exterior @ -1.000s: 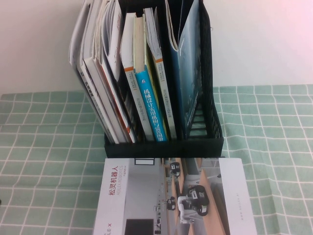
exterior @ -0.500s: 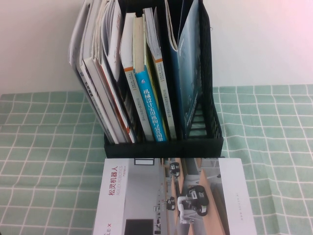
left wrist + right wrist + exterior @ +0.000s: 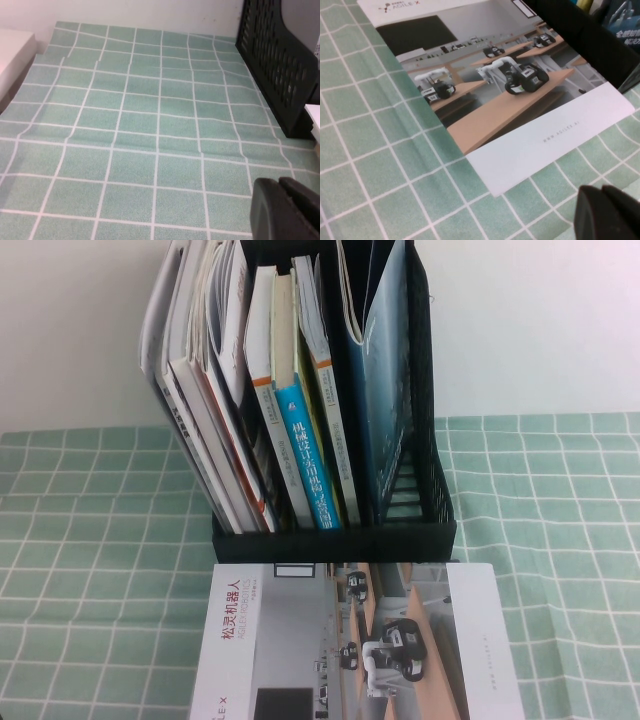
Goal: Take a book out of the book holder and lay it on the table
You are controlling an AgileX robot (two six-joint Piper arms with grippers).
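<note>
Book (image 3: 355,645) lies flat on the counter (image 3: 90,570) just in front of the book holder (image 3: 335,540), so task looks done; left end effector (image 3: 287,210) and right end effector (image 3: 607,212) look pressed together, holding nothing, clear of it.

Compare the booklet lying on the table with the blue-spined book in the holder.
The booklet lies flat on the checked cloth in front of the black holder; the blue-spined book stands leaning inside it. The booklet shows a full cover with photos of robots; the book shows only its spine. Both carry Chinese lettering. Neither the left hand nor the right hand touches either.
</note>
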